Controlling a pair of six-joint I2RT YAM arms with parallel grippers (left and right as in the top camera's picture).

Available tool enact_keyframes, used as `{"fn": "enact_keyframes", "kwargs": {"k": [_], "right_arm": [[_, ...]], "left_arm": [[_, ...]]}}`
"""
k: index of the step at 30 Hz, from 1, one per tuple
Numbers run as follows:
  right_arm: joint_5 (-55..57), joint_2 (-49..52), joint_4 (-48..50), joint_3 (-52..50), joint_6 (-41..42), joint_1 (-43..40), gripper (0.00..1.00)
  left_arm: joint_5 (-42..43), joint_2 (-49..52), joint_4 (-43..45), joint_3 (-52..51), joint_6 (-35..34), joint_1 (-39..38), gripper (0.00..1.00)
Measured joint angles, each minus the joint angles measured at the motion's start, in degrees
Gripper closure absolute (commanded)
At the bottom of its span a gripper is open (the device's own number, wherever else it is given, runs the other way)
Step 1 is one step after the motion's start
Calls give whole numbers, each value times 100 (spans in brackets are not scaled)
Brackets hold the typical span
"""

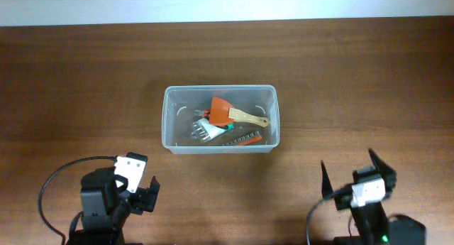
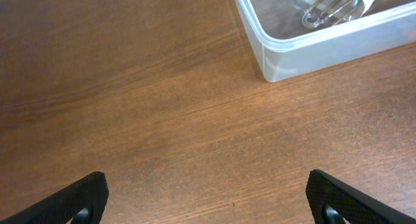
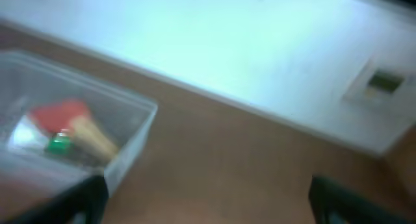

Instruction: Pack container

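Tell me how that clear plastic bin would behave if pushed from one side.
The container probably slides rather than tips: it sits low and wide on the smooth wooden table. Its thin walls may flex. The orange-headed tool and others lie off-centre, so it might swivel.

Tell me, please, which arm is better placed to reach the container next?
Probably the left. The left gripper is open, with a corner of the container just ahead. The right gripper, also open, looks slightly farther from it.
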Motion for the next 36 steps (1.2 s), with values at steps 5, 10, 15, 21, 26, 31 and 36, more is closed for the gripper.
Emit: {"fn": "enact_keyframes", "kwargs": {"k": [5, 10, 15, 21, 26, 31, 36], "right_arm": [[72, 17, 2435, -1349, 0, 2, 1], [140, 15, 3051, -2120, 39, 0, 1], [356, 37, 2448, -2286, 448, -42, 1], [640, 37, 2426, -2286, 710, -210, 1], [686, 37, 2426, -2286, 774, -210, 1], [710, 37, 2426, -2286, 804, -210, 1], [726, 37, 2424, -2286, 815, -210, 1]], "left_arm": [[0, 0, 0, 0, 0, 0, 1], [0, 0, -2, 0, 0, 0, 1], [0, 0, -15, 0, 0, 0, 1], [0, 0, -4, 0, 0, 0, 1], [0, 0, -4, 0, 0, 0, 1], [0, 0, -4, 0, 0, 0, 1], [0, 0, -4, 0, 0, 0, 1]]}}
